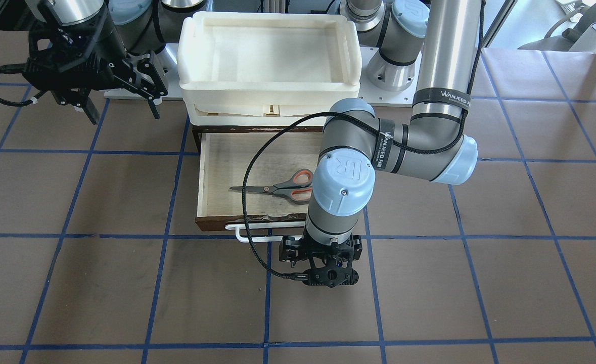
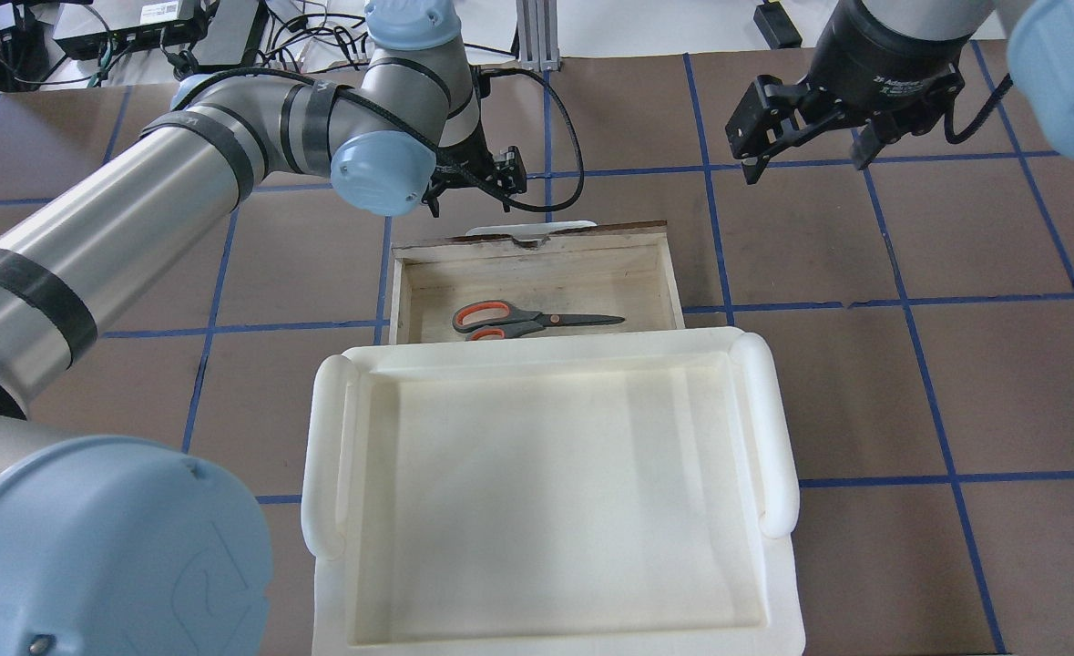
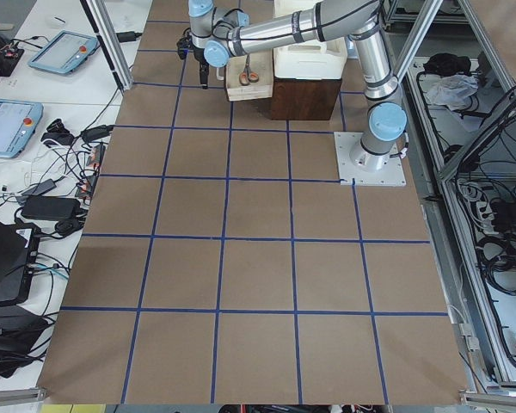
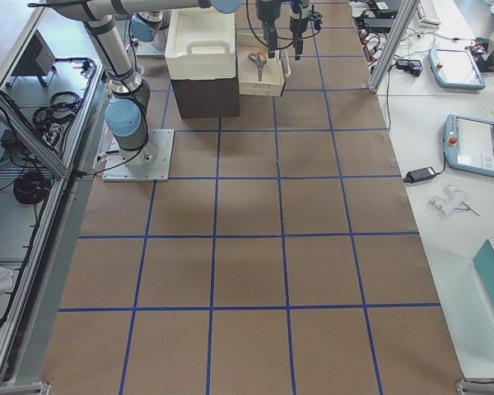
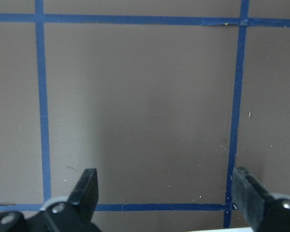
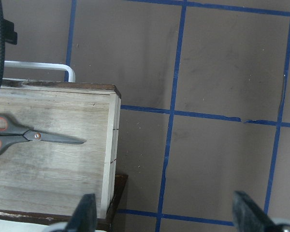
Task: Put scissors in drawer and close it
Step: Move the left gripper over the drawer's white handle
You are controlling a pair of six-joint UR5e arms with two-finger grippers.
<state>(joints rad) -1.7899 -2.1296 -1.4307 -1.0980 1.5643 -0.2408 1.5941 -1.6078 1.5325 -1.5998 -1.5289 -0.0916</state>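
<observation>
The scissors (image 1: 282,188) lie flat inside the open wooden drawer (image 1: 227,167), handles toward my left side; they also show in the overhead view (image 2: 527,320) and the right wrist view (image 6: 34,136). The drawer (image 2: 591,282) is pulled out, its white bar handle (image 1: 249,236) facing away from me. My left gripper (image 1: 320,253) hangs just beyond the handle, pointing down, open and empty over bare table (image 5: 166,186). My right gripper (image 1: 125,117) is open and empty, raised off to the drawer's right (image 2: 805,169), looking down on the drawer's corner (image 6: 63,174).
Stacked white plastic trays (image 2: 327,456) sit on top of the dark cabinet over the drawer's back. The left arm's black cable (image 1: 249,202) loops over the drawer. Brown table with a blue tape grid (image 1: 100,293) surrounds it.
</observation>
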